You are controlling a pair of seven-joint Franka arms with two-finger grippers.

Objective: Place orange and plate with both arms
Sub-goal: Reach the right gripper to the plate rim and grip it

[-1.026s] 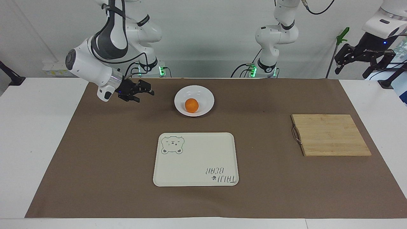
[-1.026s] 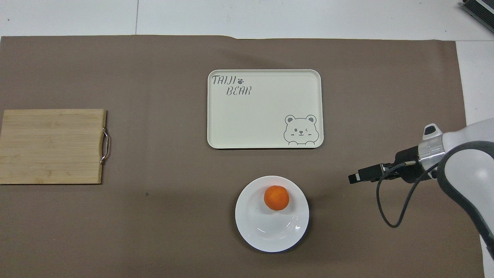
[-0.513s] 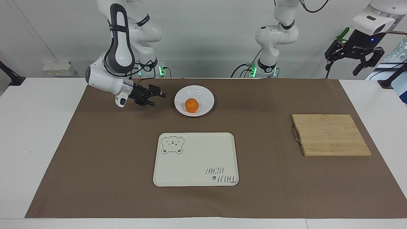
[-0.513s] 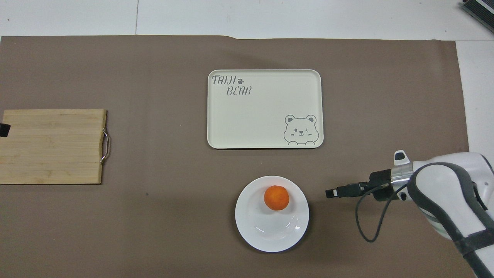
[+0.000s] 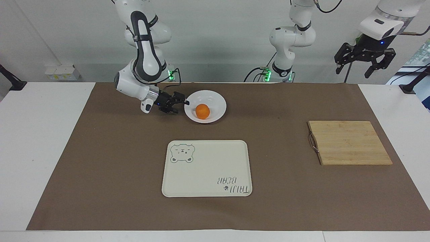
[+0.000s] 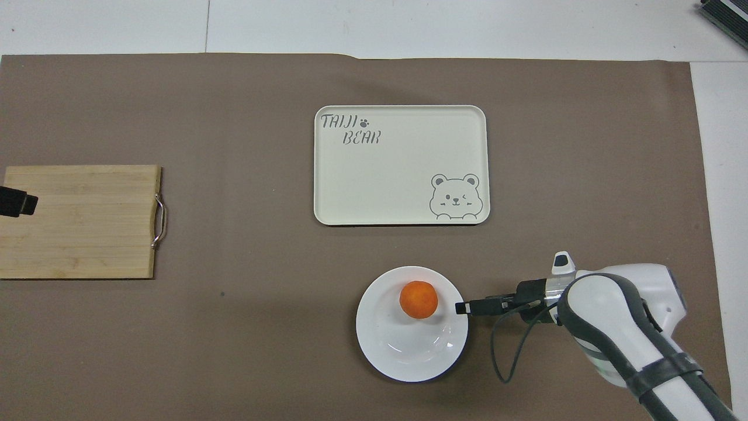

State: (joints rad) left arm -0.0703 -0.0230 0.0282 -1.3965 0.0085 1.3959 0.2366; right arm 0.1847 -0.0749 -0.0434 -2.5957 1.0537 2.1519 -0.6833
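On the table, near the edge closest to the robots, sits the white plate with the orange in it. Farther out lie a cream tray and, toward the left arm's end, a wooden board. Right gripper reaches the plate's rim, fingers spread, empty. Left gripper hangs high over that end, fingers released.

From above, the left gripper is mostly cut off by the frame edge, only a black tip pokes in over the cutting board. The right gripper sits at the plate rim; can't tell if it's touching.
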